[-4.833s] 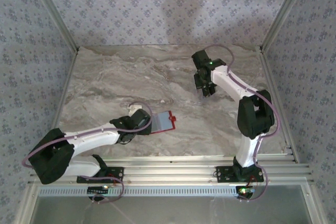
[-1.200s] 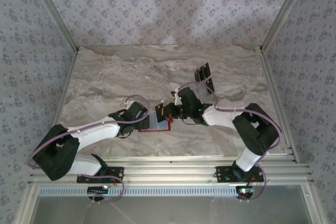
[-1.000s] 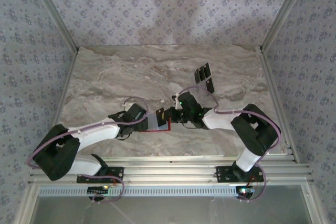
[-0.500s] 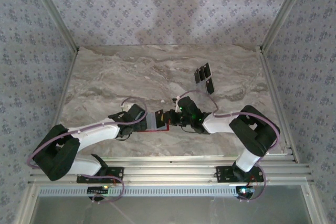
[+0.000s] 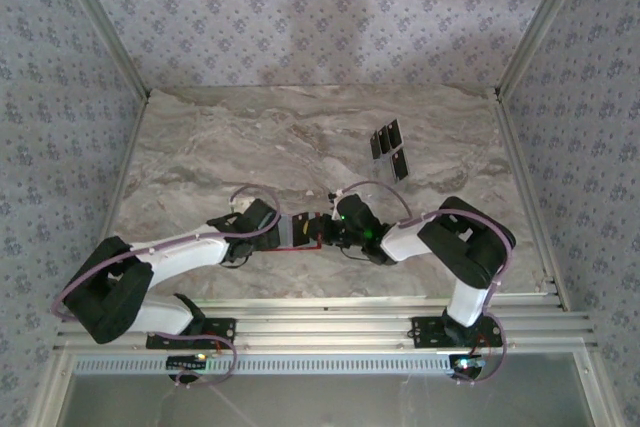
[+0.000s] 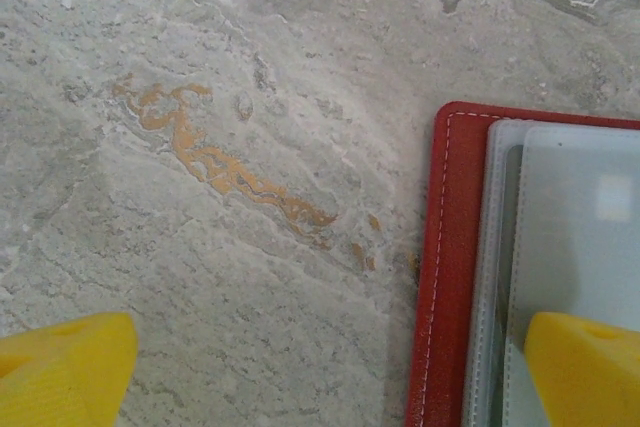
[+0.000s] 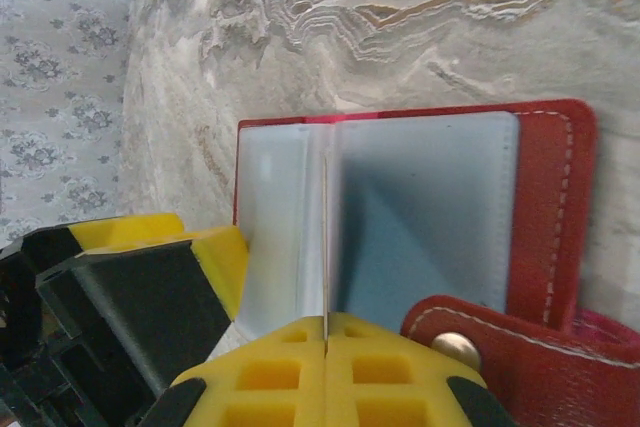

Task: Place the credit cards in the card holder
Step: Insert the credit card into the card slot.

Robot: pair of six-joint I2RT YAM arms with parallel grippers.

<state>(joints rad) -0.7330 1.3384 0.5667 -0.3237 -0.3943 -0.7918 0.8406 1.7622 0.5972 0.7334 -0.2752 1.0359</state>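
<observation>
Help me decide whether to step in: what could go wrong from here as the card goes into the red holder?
The right claw grips the card edge-on at the fold between the clear pockets of the holder, so it may slip between the leaves instead of into a pocket. The left claw is open with just one finger over the holder, so a push could slide it. The snap tab lies right by the right claw and might snag.

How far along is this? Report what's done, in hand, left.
Done: the card holder lies open, the open left gripper straddling its edge. In hand: the right gripper, shut on a credit card seen edge-on, at the pockets. Left: seating it, then four cards on the table.
</observation>
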